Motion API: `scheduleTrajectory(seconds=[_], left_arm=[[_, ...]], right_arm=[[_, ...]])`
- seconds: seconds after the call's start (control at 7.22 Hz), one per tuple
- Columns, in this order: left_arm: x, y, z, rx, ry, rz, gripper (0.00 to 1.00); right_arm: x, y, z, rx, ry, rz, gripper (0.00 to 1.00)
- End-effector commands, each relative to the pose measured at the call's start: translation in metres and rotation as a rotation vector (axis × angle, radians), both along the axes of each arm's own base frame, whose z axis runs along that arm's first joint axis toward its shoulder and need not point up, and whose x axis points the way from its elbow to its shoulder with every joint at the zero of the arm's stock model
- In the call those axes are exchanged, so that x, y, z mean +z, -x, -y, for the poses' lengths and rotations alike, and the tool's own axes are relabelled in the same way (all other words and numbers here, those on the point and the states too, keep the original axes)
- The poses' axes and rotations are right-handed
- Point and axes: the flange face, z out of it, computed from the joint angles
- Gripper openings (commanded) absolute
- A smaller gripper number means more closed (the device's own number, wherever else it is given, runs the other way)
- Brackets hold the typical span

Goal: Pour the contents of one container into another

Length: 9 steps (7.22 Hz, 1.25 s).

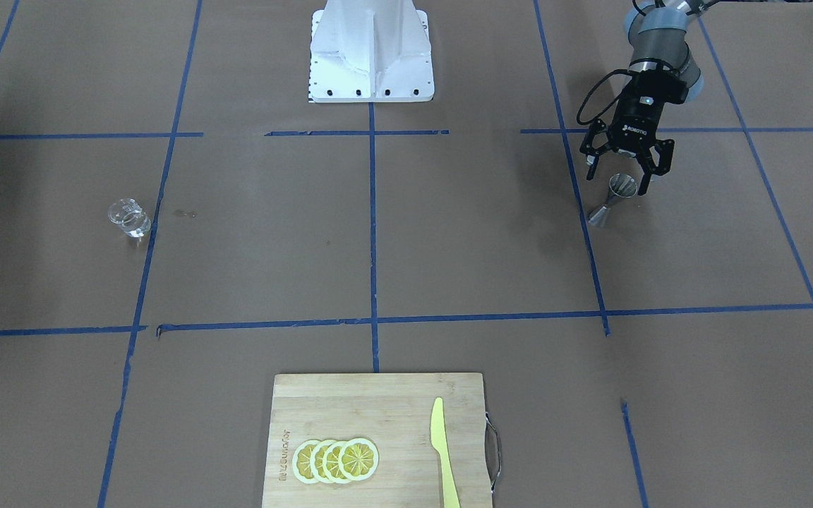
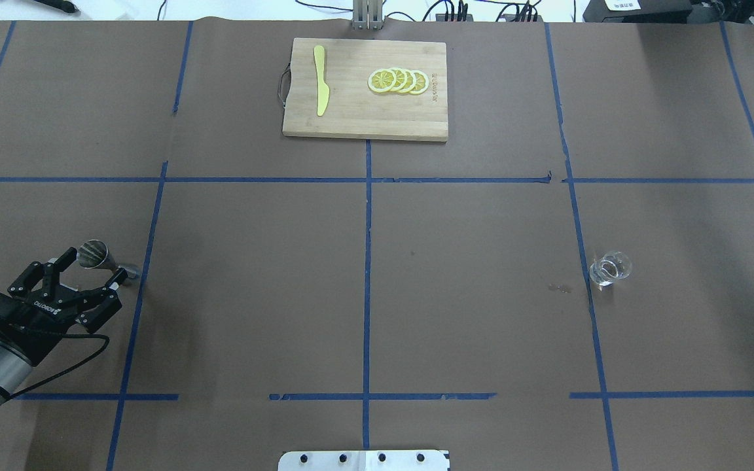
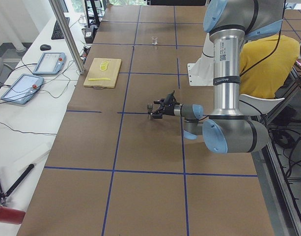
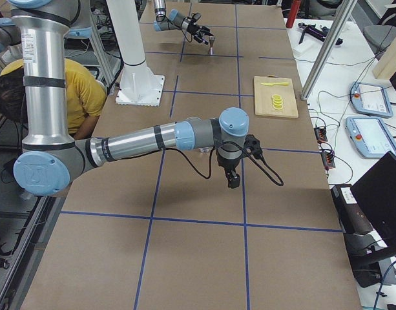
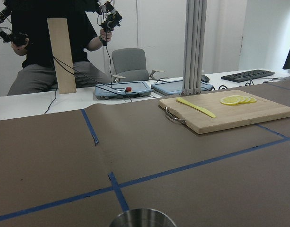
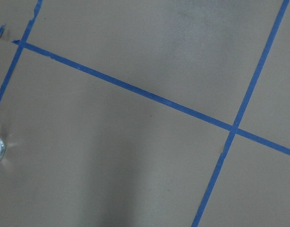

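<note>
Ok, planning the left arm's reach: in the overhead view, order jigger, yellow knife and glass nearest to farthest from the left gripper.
1. Jigger, right by the left gripper.
2. Yellow knife, on the far board.
3. Glass, far on the right.

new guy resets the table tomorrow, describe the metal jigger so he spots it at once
On the brown table with blue tape lines, go to the robot's left side, far from the cutting board. The jigger stands by the open left gripper: a small silver hourglass shape, unlike the clear glass on the opposite side.
</note>
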Motion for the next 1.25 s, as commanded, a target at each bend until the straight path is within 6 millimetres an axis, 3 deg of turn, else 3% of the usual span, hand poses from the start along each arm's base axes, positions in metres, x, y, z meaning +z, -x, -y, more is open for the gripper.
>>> scheduleTrajectory(seconds=[0.0, 1.11], left_arm=[[0.015, -0.003, 0.001, -0.017, 0.009, 0.025, 1.00], [0.014, -0.035, 0.004, -0.017, 0.026, 0.055, 1.00]], right_arm=[[-0.004, 0.000, -0.003, 0.001, -0.007, 0.002, 1.00], [-0.005, -0.001, -0.005, 0.002, -0.008, 0.001, 1.00]])
